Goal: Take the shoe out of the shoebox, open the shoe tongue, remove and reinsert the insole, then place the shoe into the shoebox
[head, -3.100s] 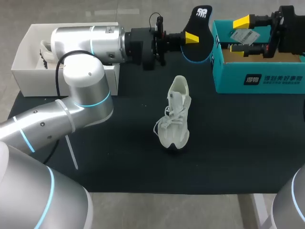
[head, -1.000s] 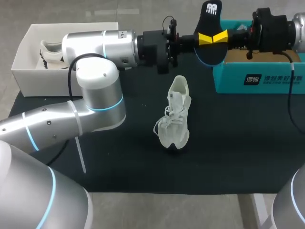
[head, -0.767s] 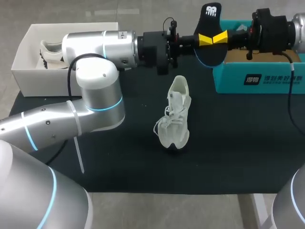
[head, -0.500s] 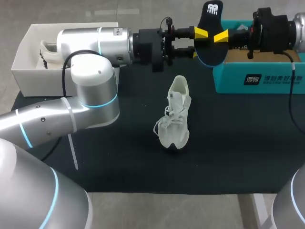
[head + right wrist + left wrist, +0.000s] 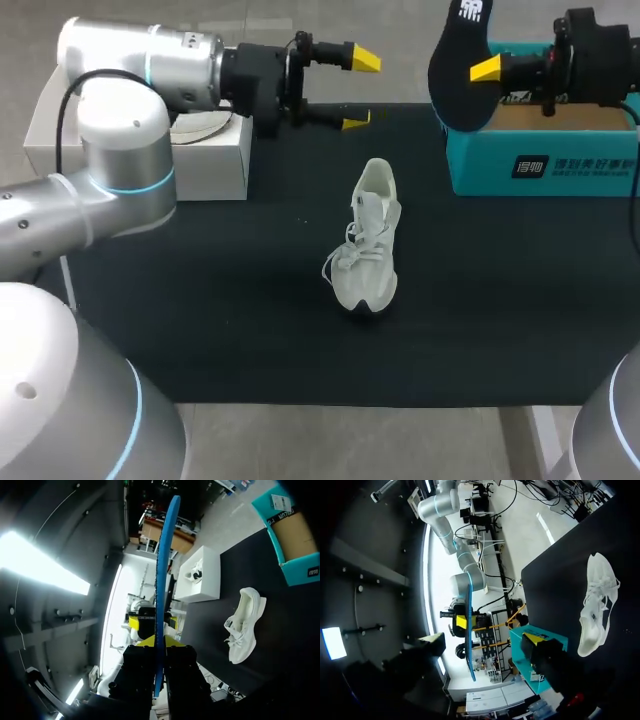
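the insole [image 5: 455, 85] looks thin, light and bendy. the right gripper [image 5: 486, 69] pinches it, the left gripper [image 5: 356, 92] is spread. hold the soft shoe [image 5: 368, 250] by its heel.

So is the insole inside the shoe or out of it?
Out. The right hand pinches the dark insole up in the air near the teal box, apart from the white shoe lying on the mat.
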Available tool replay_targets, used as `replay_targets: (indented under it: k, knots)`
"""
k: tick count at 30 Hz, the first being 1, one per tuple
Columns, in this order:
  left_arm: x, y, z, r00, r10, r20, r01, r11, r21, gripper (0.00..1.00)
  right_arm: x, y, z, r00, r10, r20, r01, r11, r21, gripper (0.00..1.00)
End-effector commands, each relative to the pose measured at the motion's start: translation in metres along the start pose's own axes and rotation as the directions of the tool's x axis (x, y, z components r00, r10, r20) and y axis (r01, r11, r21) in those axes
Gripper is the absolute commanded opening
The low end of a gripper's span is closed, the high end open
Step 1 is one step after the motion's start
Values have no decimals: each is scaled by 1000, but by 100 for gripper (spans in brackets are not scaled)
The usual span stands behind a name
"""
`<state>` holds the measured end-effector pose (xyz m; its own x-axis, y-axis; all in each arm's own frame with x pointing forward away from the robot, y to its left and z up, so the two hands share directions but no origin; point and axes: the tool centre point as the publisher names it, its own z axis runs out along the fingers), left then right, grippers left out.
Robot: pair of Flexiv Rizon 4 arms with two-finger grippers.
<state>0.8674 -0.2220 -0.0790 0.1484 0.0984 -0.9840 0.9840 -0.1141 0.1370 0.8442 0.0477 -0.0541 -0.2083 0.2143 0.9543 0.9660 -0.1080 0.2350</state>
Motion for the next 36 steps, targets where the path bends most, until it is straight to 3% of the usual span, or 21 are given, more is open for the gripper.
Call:
replay_targets:
  k: [1, 8, 14, 23, 28, 36]
  knots:
    - [0, -6, -57, 994, -15, -105, 21, 999, 48, 100, 3, 0, -1, 1000, -2, 8, 2, 1000, 1, 0]
    - [23, -22, -108, 978, 2, -209, 8, 999, 48, 100, 5, 4, 4, 998, -60, 6, 60, 998, -15, 0]
    - [30, -29, -134, 974, -10, -225, 5, 1000, -23, 100, 10, 8, 4, 994, -108, 5, 109, 994, -24, 0]
    - [59, -39, -181, 952, -69, -299, 45, 995, -86, 100, 10, 12, 6, 993, -114, 18, 114, 993, -33, 0]
    - [77, -29, -199, 936, -131, -325, 85, 985, -151, 100, 9, 15, 10, 994, -110, 22, 111, 993, -38, 0]
    - [90, -21, -212, 922, -146, -358, 94, 983, -157, 100, 12, 17, 15, 994, -108, 26, 109, 993, -40, 0]
